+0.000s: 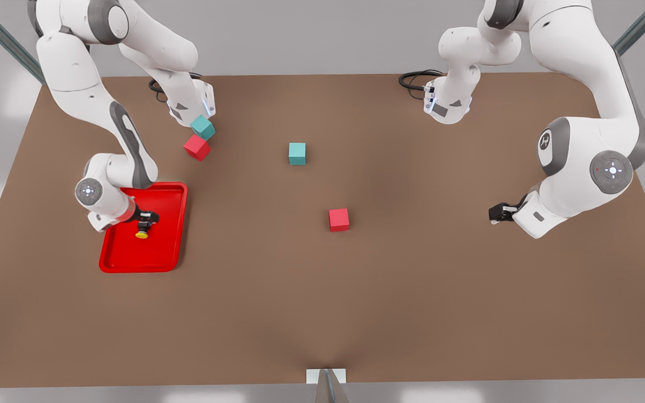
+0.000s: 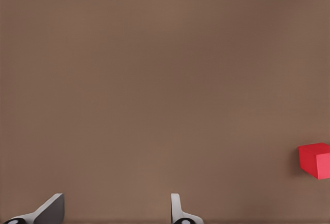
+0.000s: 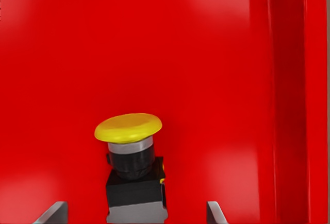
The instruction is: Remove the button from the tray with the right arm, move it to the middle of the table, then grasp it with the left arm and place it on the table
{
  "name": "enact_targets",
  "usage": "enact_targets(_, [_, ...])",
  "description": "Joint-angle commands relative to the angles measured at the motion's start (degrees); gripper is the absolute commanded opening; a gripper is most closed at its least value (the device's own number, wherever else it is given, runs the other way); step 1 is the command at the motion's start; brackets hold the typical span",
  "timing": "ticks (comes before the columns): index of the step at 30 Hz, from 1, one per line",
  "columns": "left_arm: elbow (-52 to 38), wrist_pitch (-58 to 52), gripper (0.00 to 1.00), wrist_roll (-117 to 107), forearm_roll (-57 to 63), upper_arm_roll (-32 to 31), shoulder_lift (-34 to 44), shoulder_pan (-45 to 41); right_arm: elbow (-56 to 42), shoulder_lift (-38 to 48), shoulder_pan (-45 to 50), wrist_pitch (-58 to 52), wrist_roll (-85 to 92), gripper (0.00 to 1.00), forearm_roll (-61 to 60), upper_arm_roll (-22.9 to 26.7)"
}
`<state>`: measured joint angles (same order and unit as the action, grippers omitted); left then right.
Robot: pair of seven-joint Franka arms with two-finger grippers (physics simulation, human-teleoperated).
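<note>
**Button waits in the red tray**

In the front view I see the button (image 1: 142, 233), a yellow cap on a black base, lying in the tray (image 1: 167, 249) on the front view's left. My right gripper (image 1: 144, 224) sits right at it.

From the left wrist, my left gripper (image 2: 116, 209) hangs wide open over the bare table (image 2: 154, 80), holding nothing, with a red cube (image 2: 315, 160) nearby.

From the right wrist, the fingers (image 3: 51, 212) stand wide apart, with the button's black base (image 3: 136, 198) between them.
</note>
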<state>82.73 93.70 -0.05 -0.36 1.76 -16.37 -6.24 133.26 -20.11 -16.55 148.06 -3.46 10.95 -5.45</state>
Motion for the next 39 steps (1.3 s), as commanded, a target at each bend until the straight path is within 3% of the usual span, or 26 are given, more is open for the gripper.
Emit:
enact_targets(1, [0.0,0.1,1.00,0.0,0.0,0.0,0.0,0.0,0.2,-0.7,0.0,9.6,5.7,1.00,0.5,0.0])
enact_targets(7, [0.0,0.1,1.00,0.0,0.1,0.0,-0.3,0.0,0.0,-1.6,0.1,9.7,5.5,1.00,0.5,0.0])
enact_targets(10, [0.0,0.1,1.00,-0.1,0.0,0.0,-0.4,0.0,-0.1,-2.0,0.1,9.6,5.5,0.93,0.5,0.0])
enact_targets(11, [0.0,0.2,1.00,-0.1,0.0,0.0,-0.7,0.0,-0.1,-2.0,0.1,9.7,5.5,0.89,0.5,-0.1])
enact_targets(14, [0.0,0.2,1.00,-0.1,0.1,0.0,-0.7,0.0,-0.3,-2.3,0.1,9.6,5.4,0.54,0.4,-0.1])
enact_targets(17, [0.0,0.1,1.00,-0.2,0.1,0.0,-0.7,0.0,-0.5,-2.2,0.3,9.6,4.9,0.43,0.4,-0.1])
enact_targets(20, [0.0,0.1,1.00,-0.3,0.0,0.0,-0.7,0.0,-0.6,-1.5,0.8,9.3,5.1,0.43,0.4,-0.3])
enact_targets(24, [0.0,0.1,1.00,-0.3,0.1,0.0,-0.8,0.0,-6.1,4.5,0.6,-4.6,-0.8,0.43,0.3,-8.0])
enact_targets(30, [0.0,0.5,1.00,-0.3,0.0,0.0,-1.2,0.1,-14.4,4.5,2.3,-13.2,-18.1,0.43,0.0,-19.8])
enact_targets(35, [0.0,2.2,1.00,-0.1,0.1,0.0,-1.6,0.0,-22.8,-1.2,14.0,-16.1,-34.5,0.43,-0.1,-19.8])
enact_targets(39, [0.1,1.7,1.00,0.0,0.1,0.0,-2.0,0.0,-35.8,-10.8,21.6,-20.0,-45.8,0.43,-0.1,-19.6])
